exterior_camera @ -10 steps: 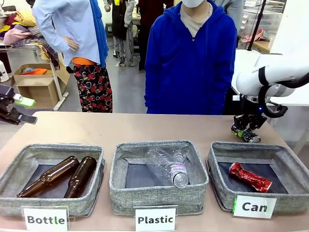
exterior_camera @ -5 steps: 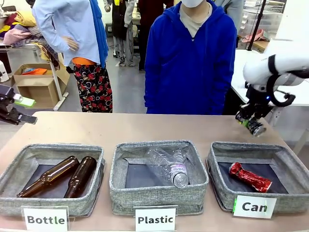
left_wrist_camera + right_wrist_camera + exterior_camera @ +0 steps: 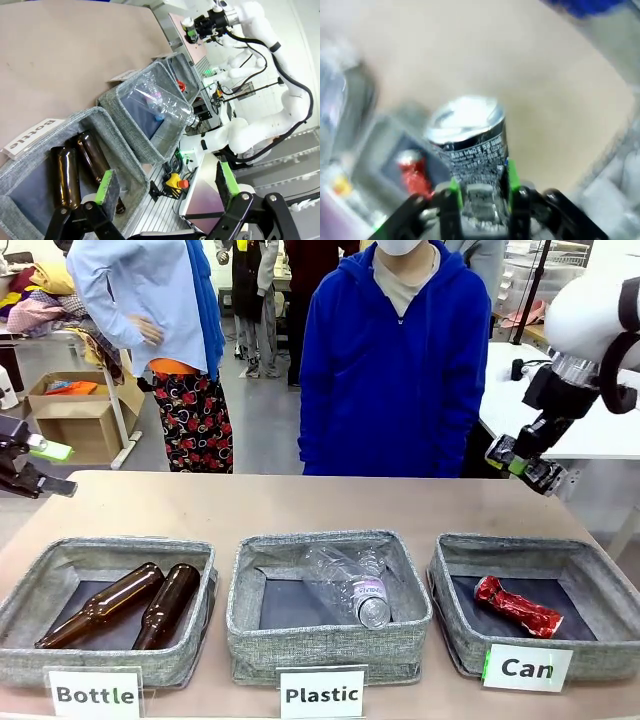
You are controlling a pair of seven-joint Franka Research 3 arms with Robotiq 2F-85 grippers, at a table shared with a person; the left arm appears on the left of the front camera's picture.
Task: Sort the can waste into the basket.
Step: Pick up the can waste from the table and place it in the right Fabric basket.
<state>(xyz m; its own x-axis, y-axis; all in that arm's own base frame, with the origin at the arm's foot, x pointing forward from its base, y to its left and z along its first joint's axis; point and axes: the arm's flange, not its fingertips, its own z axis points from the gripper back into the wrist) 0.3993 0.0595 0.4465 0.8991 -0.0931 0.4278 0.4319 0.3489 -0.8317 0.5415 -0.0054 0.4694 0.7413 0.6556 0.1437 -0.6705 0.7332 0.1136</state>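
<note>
My right gripper (image 3: 527, 465) hangs in the air above the table's far right corner, shut on the black and silver can (image 3: 533, 472). In the right wrist view that crushed can (image 3: 470, 135) stands up between the green pads of my right gripper (image 3: 482, 185). The red can (image 3: 518, 606) lies in the grey basket (image 3: 610, 575) signed "Can" at the front right, and it also shows blurred as the red can (image 3: 415, 175) below the held one. My left gripper (image 3: 55, 468) waits at the left edge. In its own view, the left gripper (image 3: 165, 182) is open and holds nothing.
The "Bottle" basket (image 3: 60, 560) at the left holds two brown glass bottles (image 3: 140, 605). A clear plastic bottle (image 3: 352, 585) lies in the middle "Plastic" basket (image 3: 320, 545). A person in a blue hoodie (image 3: 395, 380) stands at the far side. Bare tabletop (image 3: 250, 505) lies behind the baskets.
My right arm has lifted the black and silver can up and to the right, off the table's surface behind the Can basket. The left arm has not moved.
</note>
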